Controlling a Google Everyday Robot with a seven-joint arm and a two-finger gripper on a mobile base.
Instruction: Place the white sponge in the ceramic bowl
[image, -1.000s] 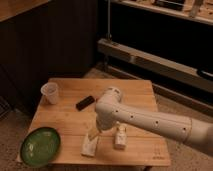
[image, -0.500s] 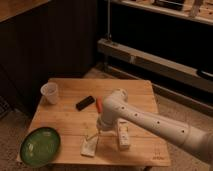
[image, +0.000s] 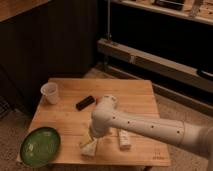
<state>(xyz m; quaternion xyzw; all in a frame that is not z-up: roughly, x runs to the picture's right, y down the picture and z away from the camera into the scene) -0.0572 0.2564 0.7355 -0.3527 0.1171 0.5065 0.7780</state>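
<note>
My gripper (image: 93, 134) is over the white sponge (image: 89, 148); I cannot tell its grip. It looks soft and light, so squeeze its sides. From it, the ceramic bowl (image: 40, 145) is at nine o'clock.

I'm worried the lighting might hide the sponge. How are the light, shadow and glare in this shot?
Camera view: the surroundings behind are dark, while the wooden table is warmly lit; the ceramic bowl shows only a faint sheen, no harsh glare; the white sponge stands out pale near the table's front edge, right beneath the end effector, with the arm hiding part of it.
</note>
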